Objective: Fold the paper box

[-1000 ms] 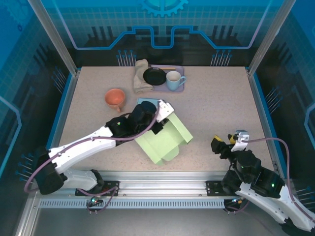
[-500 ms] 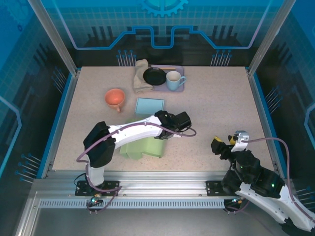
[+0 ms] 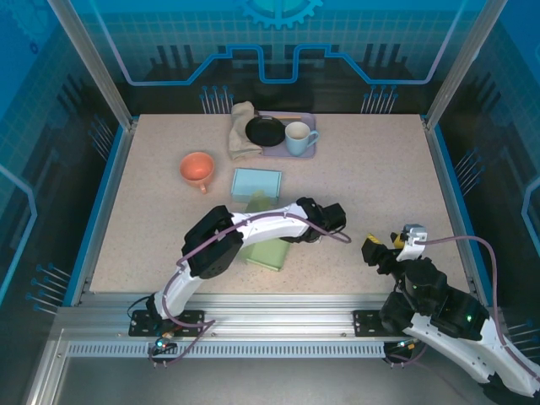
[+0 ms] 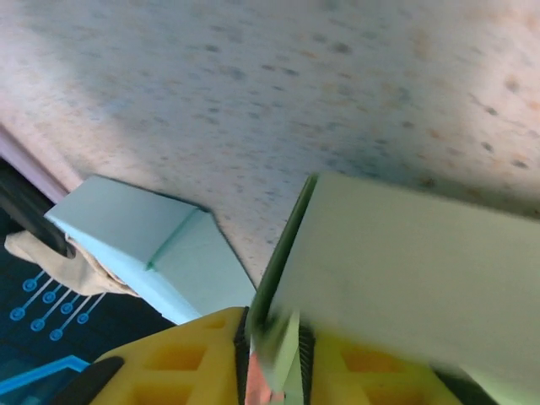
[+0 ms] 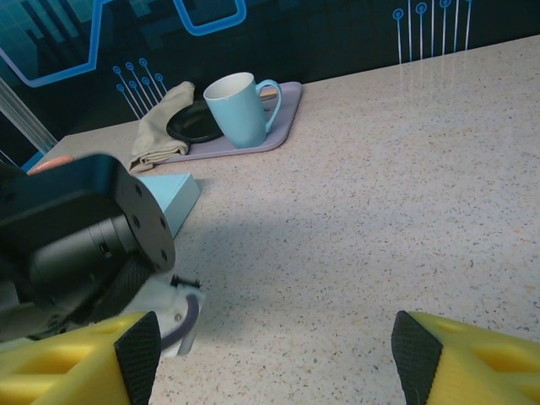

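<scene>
L end effector (image 4: 274, 337): narrow, yellow fingers (image 4: 177, 367) slightly apart around the thin edge of a green flap of the paper box (image 4: 405, 270), panel standing up off the worktop (image 4: 278, 93). The box sits mid-front of the worktop, just in front of a light blue box (image 3: 256, 181), w/ the L arm (image 3: 253, 226) lying across it. R end effector (image 5: 276, 354): wide, nothing btwn the fingers, parked near the front-right, well apart from the box. Handling, by the look: thin card, v. light, stiff across each panel but hinging easily at the creases. It prob. slides on the speckled top if pushed and dents if squeezed hard. Best hold is a free flap edge close to a crease, light pinch. The body likely needs pinning by the other arm or it'll drag along. Views: L wrist gives the gripper itself, flap edge in the gap, plus the blue box's side face low-left. Top view gives layout instead: green card either side of the arm, orange cup (image 3: 197, 169) back-left. R wrist view adds the black L wrist housing (image 5: 84, 219) close at left, and far back a tray (image 5: 283, 110) w/ mug (image 5: 240, 110), black plate (image 5: 194, 125), and a cloth (image 5: 160, 126) just beside it.
</scene>
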Controlling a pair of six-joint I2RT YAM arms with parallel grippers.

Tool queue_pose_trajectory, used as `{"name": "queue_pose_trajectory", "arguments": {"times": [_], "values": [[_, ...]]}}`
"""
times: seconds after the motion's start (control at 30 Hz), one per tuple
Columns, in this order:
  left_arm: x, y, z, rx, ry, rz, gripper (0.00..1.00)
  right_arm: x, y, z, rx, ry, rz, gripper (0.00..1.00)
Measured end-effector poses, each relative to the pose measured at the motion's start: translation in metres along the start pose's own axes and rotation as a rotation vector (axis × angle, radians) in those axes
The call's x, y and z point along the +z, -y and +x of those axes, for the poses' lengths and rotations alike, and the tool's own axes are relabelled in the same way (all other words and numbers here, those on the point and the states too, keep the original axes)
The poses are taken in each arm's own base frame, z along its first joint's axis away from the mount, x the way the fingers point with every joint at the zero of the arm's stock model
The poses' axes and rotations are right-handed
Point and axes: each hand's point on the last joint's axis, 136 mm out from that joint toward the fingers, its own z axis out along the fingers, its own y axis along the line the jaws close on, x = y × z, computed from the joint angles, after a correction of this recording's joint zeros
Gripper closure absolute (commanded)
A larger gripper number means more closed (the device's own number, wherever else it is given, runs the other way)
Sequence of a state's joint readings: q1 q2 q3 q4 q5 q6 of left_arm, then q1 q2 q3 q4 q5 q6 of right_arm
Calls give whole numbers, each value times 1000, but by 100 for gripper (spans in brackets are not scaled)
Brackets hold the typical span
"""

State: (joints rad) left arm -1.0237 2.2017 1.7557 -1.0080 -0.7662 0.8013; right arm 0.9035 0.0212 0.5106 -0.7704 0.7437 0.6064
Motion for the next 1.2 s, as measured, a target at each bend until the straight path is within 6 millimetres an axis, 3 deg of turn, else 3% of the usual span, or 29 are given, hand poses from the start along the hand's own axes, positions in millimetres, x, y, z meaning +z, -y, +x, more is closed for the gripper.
{"name": "queue_pose_trajectory", "arguments": {"times": [0.33,0.47,0.6,0.73,1.0,1.1,1.2], "values": [[-32,-13,27,-181,78,-61,65,0,1,-1,0,4,7,25],[-63,-39,35,-430,180,-119,60,0,1,-1,-2,4,7,25],[-102,-60,58,-753,323,-167,57,3,-5,1,-19,3,-19,24],[-121,-48,96,-1055,423,-166,50,13,-23,13,-66,-39,-83,23],[-130,-2,164,-1523,575,-109,39,42,-52,52,-213,-246,-116,23],[-135,6,171,-1611,637,-65,38,48,-56,62,-248,-304,-112,23],[-137,8,162,-1639,681,-2,36,50,-60,65,-262,-328,-117,22]]}}
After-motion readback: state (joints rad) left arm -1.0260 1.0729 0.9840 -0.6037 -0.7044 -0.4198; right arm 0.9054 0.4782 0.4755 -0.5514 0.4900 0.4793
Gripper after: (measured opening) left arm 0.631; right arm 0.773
